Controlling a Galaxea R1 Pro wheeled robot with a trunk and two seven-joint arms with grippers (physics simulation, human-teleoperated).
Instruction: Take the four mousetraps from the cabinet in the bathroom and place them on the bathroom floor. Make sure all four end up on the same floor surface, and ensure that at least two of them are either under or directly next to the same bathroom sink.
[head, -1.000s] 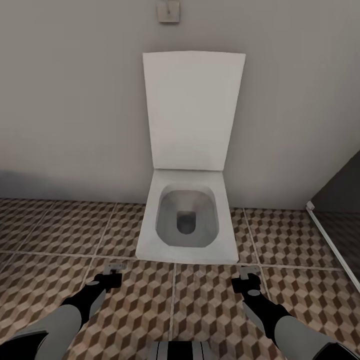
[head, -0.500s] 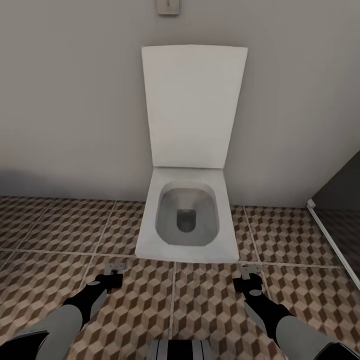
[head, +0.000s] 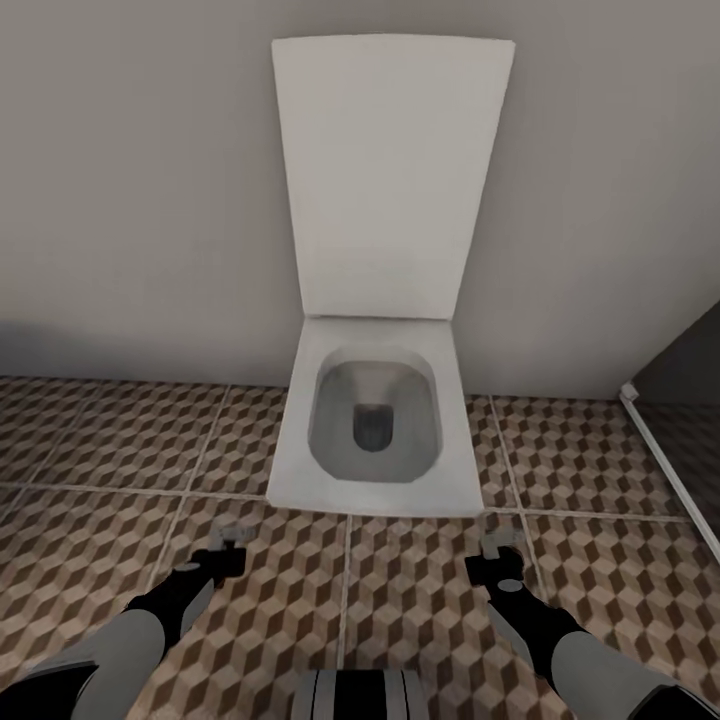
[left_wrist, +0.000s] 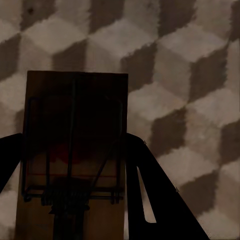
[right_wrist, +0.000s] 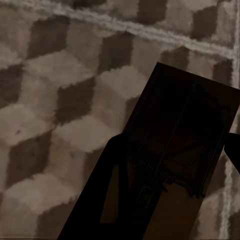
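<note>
between the left gripper's (left_wrist: 75, 200) jaws sits a mousetrap (left_wrist: 75, 150), its tan board clamped from both sides and its dark wire spring facing the wrist camera, with the cube-patterned bathroom floor (left_wrist: 190, 60) beyond the jaws. between the right gripper's (right_wrist: 175, 200) jaws sits a second mousetrap (right_wrist: 185, 150), held the same way but turned at a slant, a pale grout line running past the jaws' far side. both pairs of jaws are closed narrow on these boards.

from the head camera, the left gripper (head: 228, 545) and right gripper (head: 497, 552) hang low over the floor (head: 100, 460), one to each side, and just ahead of both jaws stands a white toilet (head: 372, 430) with its lid up against the wall. a dark glass panel (head: 690, 440) lies off beyond the right jaws. the robot faces the toilet, so my judgement is that it is on its way with two traps in hand.

to do this well, i would turn the base toward the sink before letting go, since two traps must lie under or right beside it. keep both grips firm while travelling. when there, bring each board down flat and close to the tiles before widening the jaws, so it settles spring-side up rather than tipping or sliding. set the two apart so neither lands on the other.
</note>
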